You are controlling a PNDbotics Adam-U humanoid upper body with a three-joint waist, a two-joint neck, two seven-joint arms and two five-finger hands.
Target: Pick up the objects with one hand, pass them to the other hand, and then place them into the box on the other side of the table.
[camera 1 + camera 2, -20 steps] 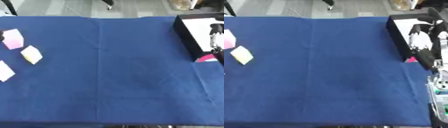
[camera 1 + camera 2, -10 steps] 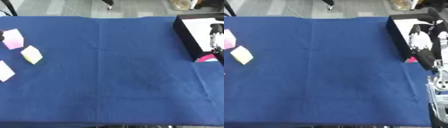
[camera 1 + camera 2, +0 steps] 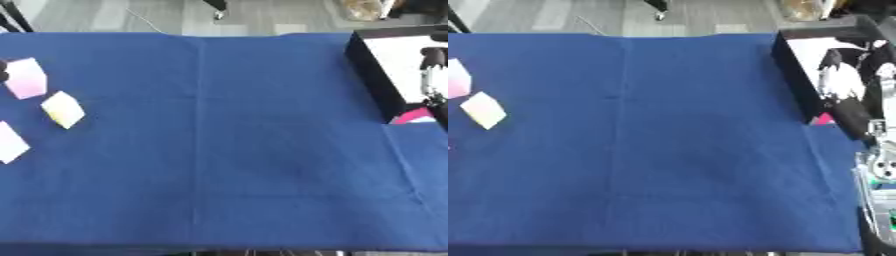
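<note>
The robot's right hand (image 3: 846,82) hangs over the black box (image 3: 794,70) at the right edge of the table, black and silver fingers (image 3: 830,75) pointing forward above the box's white interior. The view there is blurred, so I cannot tell whether the fingers are curled or straight, nor whether they have hold of anything. Just below the fingers, at the near corner of the box, a small pink object (image 3: 409,116) shows against the dark wall — it lies beside the hand's lower end, but whether the two touch cannot be made out. The blue tablecloth (image 3: 227,150) covers the whole table. Well apart from the fingers, on the far left side of the cloth, lie three small blocks: a pale pink one (image 3: 25,78) farthest back, a pale yellow one (image 3: 64,109) just nearer and slightly to the right of it, and a whitish-pink one (image 3: 10,143) at the left edge, closest to the robot. None of them touch each other. No writing, label or brand can be read on the box or on the pieces. The left hand shows only as a dark tip at the far left edge of the left eye view.
</note>
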